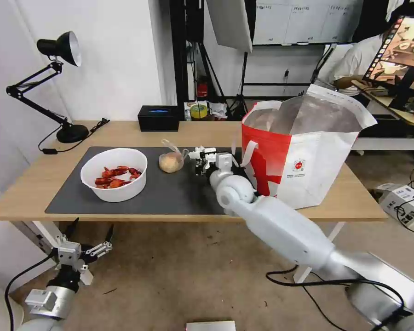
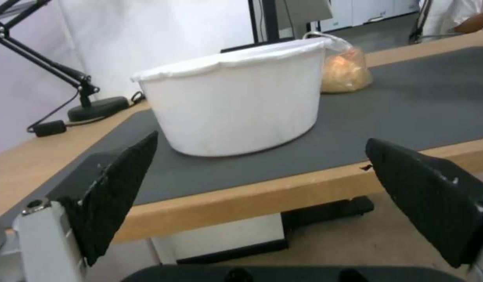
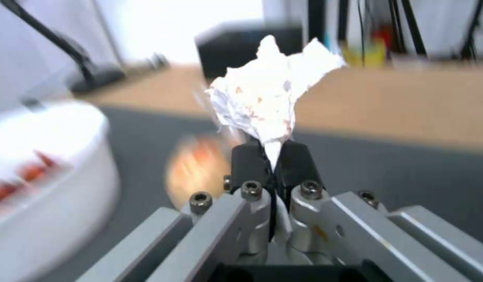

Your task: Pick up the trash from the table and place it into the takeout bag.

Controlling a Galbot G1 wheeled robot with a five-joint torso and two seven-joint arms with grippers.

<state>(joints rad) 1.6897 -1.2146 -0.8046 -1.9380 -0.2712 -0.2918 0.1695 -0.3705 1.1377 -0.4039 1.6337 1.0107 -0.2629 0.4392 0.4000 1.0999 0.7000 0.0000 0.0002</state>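
My right gripper [image 1: 201, 162] hangs just above the dark mat [image 1: 179, 195], shut on a crumpled white tissue [image 1: 198, 154] that sticks up from its fingertips [image 3: 271, 150] as a stained wad [image 3: 270, 102]. The clear bag with the tan bun [image 1: 171, 161] lies just to its left, and the takeout bag [image 1: 308, 156] stands open to its right. The white bowl of red crayfish shells [image 1: 114, 174] sits on the mat's left part. My left gripper [image 1: 89, 230] waits open below the table's front edge, facing the bowl [image 2: 236, 105] and the bun bag [image 2: 346, 70].
A black desk lamp [image 1: 64, 92] stands at the table's back left corner with its cord trailing along the wood. A black rectangular box [image 1: 158, 118] rests at the back edge. The light-wood table [image 1: 32, 184] has bare strips around the mat.
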